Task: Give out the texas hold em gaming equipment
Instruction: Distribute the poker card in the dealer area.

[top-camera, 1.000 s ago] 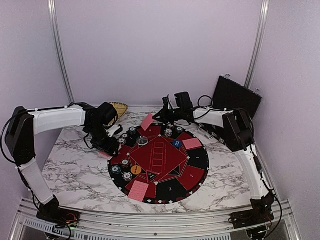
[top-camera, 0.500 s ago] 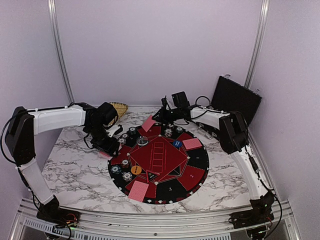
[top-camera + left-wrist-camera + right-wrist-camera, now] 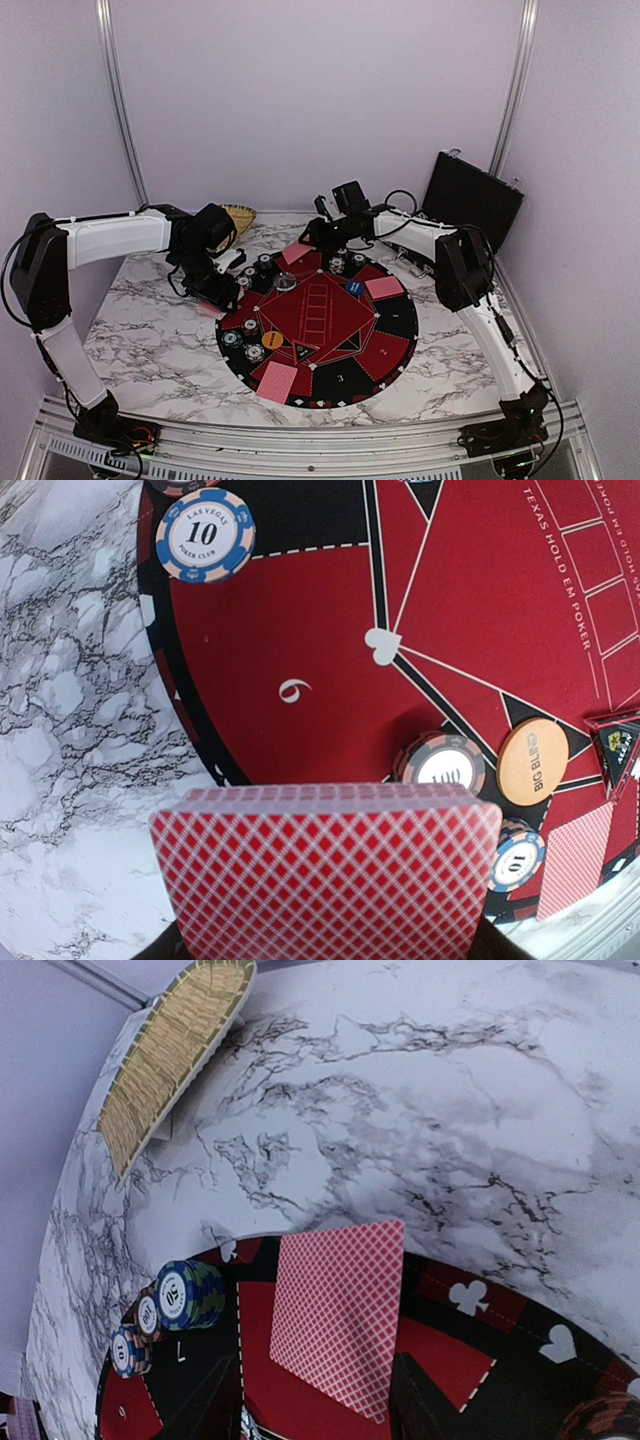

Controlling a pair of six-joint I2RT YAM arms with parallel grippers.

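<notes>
- Changed: the right gripper (image 3: 312, 240) has swung left along the far rim. Its jaws have parted, and the released playing card (image 3: 340, 1310), tilted up before, now lies flat, part on the Texas Hold'em mat (image 3: 392, 352), part on the marble table top (image 3: 480, 1110).
- Near rim: 1 dealt playing card (image 3: 277, 381), face down.
- Middle left: the left gripper (image 3: 213, 295) is clamped on the held playing card (image 3: 325, 870), upright over the edge of seat 6 (image 3: 290, 690).
- Step, judged: dealing cards round the seats.
- Next, judged: lower the held card into seat 6 and let go. The right arm should lift clear without dragging its card.

Red-and-black mat (image 3: 388, 352), red lattice-backed cards (image 3: 330, 880), white grey-veined marble table (image 3: 150, 340), orange disc (image 3: 532, 762)
</notes>
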